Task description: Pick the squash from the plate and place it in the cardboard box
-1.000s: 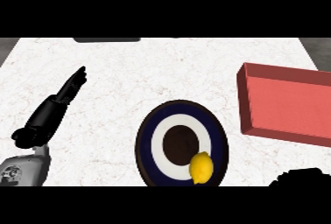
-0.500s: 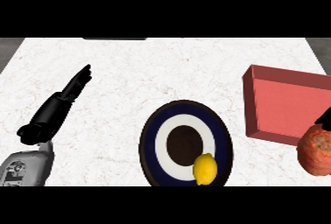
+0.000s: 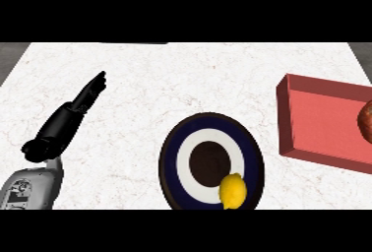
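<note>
A yellow lemon (image 3: 232,191) lies on the near right rim of a round plate (image 3: 171,147) that has a dark blue edge, a white ring and a dark centre. To the right stands the box (image 3: 286,118), reddish, open-topped, with low walls. My left hand (image 3: 67,118) is far to the left of the plate, fingers straight and pointing away over the counter, holding nothing. My right hand does not show. A rounded reddish-orange thing (image 3: 365,120) sits at the right edge over the box; I cannot tell what it is.
The white marbled counter (image 3: 181,78) stretches wide behind the plate and between the plate and my left hand. A dark strip (image 3: 134,43) lies at the counter's far edge. Grey floor shows past the far corners.
The black hand at the lower right a second ago has left the view. The reddish-orange thing came in at the right edge and moved up over the box. Lemon and left hand stayed put.
</note>
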Action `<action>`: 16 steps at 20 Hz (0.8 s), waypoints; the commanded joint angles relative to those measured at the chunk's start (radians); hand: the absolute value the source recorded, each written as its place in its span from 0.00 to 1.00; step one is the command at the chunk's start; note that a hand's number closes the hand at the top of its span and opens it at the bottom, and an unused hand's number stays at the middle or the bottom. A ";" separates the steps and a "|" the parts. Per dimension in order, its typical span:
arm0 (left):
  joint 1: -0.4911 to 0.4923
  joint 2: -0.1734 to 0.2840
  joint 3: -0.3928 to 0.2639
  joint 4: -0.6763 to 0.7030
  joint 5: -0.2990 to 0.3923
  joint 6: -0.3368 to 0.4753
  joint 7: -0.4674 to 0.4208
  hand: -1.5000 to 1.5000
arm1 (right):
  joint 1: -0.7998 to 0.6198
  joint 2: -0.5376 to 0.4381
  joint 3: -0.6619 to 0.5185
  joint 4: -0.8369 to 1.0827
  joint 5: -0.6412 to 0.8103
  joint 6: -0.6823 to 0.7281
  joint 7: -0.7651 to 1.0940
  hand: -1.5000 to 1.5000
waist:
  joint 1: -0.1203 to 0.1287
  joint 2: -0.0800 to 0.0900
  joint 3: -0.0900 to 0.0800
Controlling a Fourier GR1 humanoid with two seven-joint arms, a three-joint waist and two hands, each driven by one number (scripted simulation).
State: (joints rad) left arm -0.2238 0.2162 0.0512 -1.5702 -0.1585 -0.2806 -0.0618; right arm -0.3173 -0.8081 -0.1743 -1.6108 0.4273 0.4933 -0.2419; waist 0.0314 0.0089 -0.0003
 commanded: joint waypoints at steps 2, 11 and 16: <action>-0.024 -0.015 -0.020 0.020 -0.023 0.010 -0.001 0.50 | -0.119 -0.077 0.087 0.298 0.102 0.042 -0.169 1.00 | 0.004 0.003 0.001; -0.040 0.012 0.030 0.058 0.009 -0.012 -0.036 0.50 | -0.250 -0.160 0.248 0.641 0.287 0.067 -0.497 0.00 | 0.008 0.004 0.001; -0.035 -0.027 -0.007 0.033 -0.037 0.035 -0.002 0.50 | -0.298 -0.104 0.210 0.702 0.155 0.089 -0.611 0.00 | 0.002 -0.001 0.002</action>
State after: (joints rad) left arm -0.2570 0.2065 0.0528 -1.5282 -0.1773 -0.2711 -0.0760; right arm -0.5609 -0.9288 0.0565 -0.9865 0.6470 0.4854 -0.6946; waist 0.0327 0.0096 0.0013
